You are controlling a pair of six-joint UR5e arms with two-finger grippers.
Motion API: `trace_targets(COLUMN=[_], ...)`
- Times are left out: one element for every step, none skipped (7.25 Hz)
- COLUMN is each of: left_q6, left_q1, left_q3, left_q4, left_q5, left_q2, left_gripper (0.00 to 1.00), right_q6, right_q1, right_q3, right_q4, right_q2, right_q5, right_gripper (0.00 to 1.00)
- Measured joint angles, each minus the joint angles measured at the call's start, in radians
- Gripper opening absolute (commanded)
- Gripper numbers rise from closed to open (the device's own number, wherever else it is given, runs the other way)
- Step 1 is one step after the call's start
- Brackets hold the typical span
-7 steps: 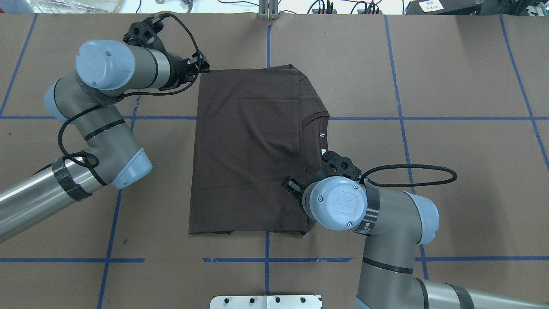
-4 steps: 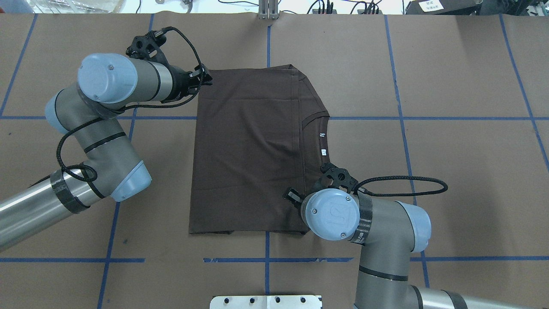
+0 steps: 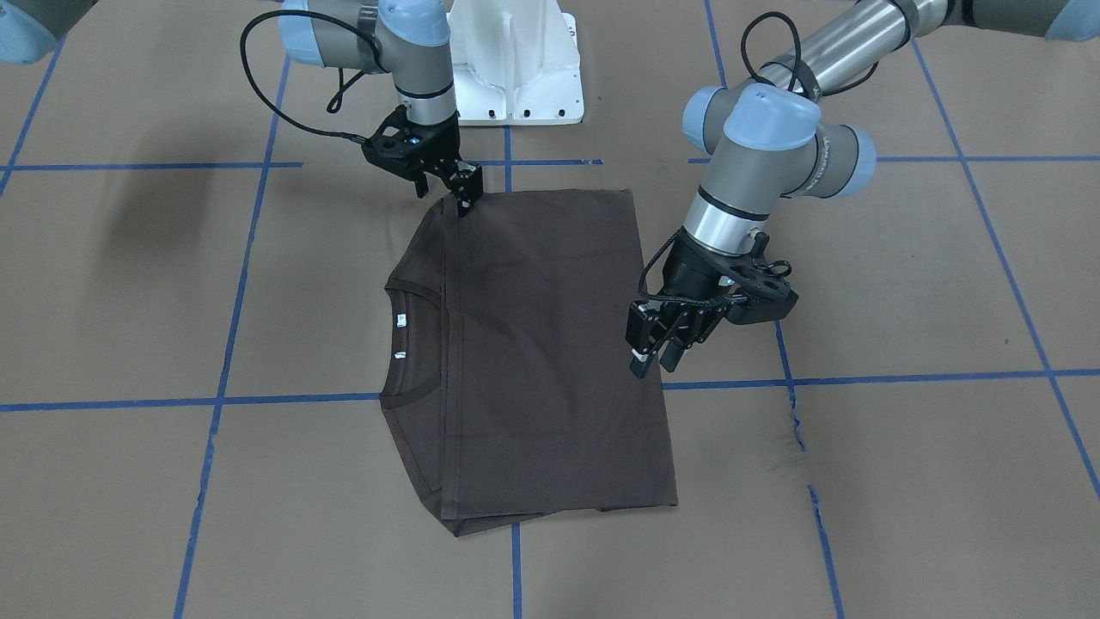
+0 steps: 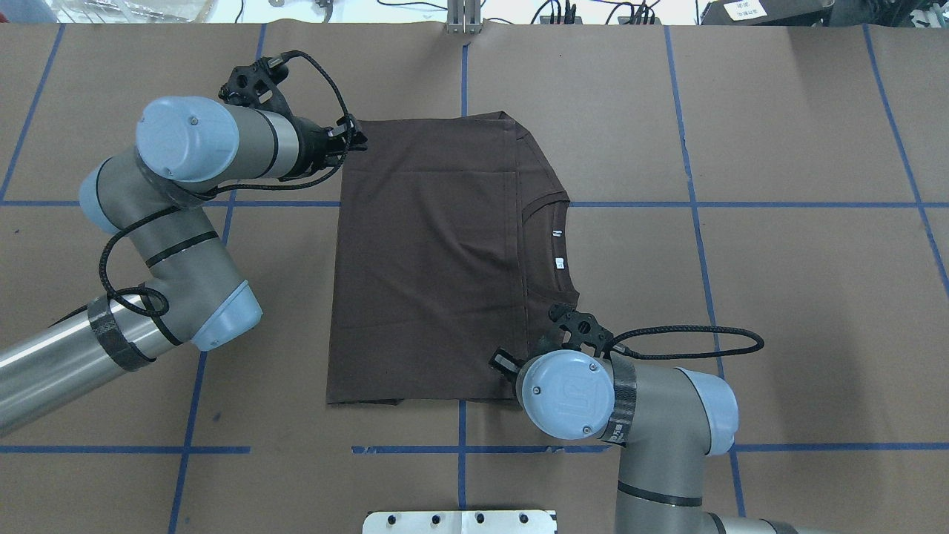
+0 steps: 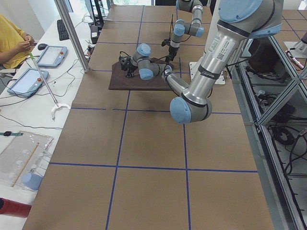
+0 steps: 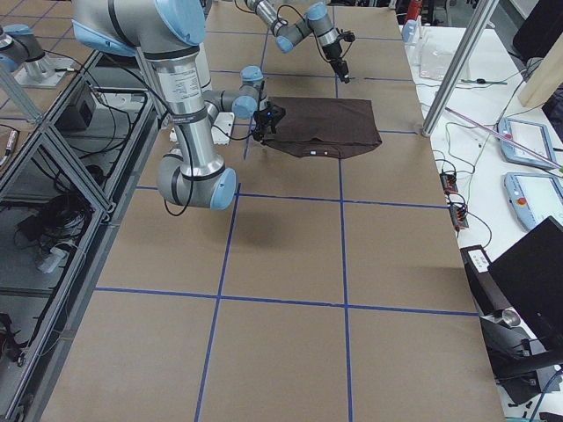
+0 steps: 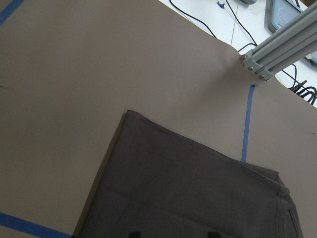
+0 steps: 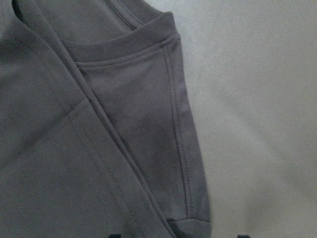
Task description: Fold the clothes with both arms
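Note:
The dark brown T-shirt (image 4: 430, 259) lies flat and folded into a rectangle on the brown table, its collar and white labels (image 4: 557, 246) at the right edge. My left gripper (image 4: 358, 139) hangs open over the shirt's far left corner, nothing between its fingers; the left wrist view shows that corner (image 7: 148, 148) just ahead of the fingertips (image 7: 131, 234). My right gripper (image 4: 504, 361) stands open over the near right corner, above the sleeve hem (image 8: 183, 148). In the front view the left gripper (image 3: 650, 359) is on the right and the right gripper (image 3: 464, 199) at the top.
The white pedestal base (image 3: 516, 69) stands at the near table edge. Blue tape lines (image 4: 697, 204) grid the table. An aluminium post (image 4: 463, 18) rises at the far edge. A person in yellow (image 5: 12, 40) sits at a side table with tablets.
Both grippers have pulled back toward the robot: the left slid a little off the far corner, the right drew along the shirt's right edge to the near corner. The shirt has not moved.

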Motion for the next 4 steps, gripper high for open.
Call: trace_targets(left_q6=[0.000,0.000,0.000,0.000], left_q1=[0.000,0.000,0.000,0.000], left_q3=[0.000,0.000,0.000,-0.001], left_q4=[0.001,0.001,0.002,0.002], left_q5=[0.000,-0.001,-0.001,-0.001], left_q2=[0.000,0.000,0.000,0.000], left_gripper=[0.54,0.53,0.53,0.52], right_q6=[0.000,0.000,0.000,0.000], right_q1=[-0.002,-0.003,-0.003,-0.004], right_q3=[0.000,-0.001,-0.001,-0.001], right_q4=[0.000,0.000,0.001,0.001], right_q2=[0.001,0.001,0.001,0.002], right_q5=[0.000,0.001,0.001,0.002], right_gripper=[0.52,0.48,0.43,0.35])
